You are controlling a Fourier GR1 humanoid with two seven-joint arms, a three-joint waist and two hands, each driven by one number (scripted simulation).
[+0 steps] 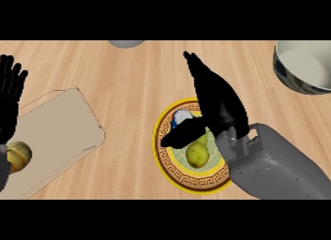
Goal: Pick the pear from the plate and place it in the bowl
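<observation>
R robot hand (220,105) is hovering over the plate (169,165), grey forearm coming in from lower right, palm angled up-left. Fingers are lying straight, extended toward the far edge of the worktop (140,79); thumb is sticking out down-left across the plate's middle. Hand is spread, gripping nothing; can't tell if the thumb is touching the fruit below.

Pear (198,153) is lying on the plate, just below the thumb, partly covered by it. Long axis is running approx. near-to-far in the view, slightly tilted; which end is the stem can't be told, upper part being hidden.

L robot hand (3,101) is resting at the left edge, fingers straight and pointing up, holding nothing.

Bowl (312,65) is sitting at upper right, well apart from the plate. Cutting board (54,136) is lying left of the plate; a roundish yellow-brown item (18,157) is sitting at its left side, near the L forearm.
</observation>
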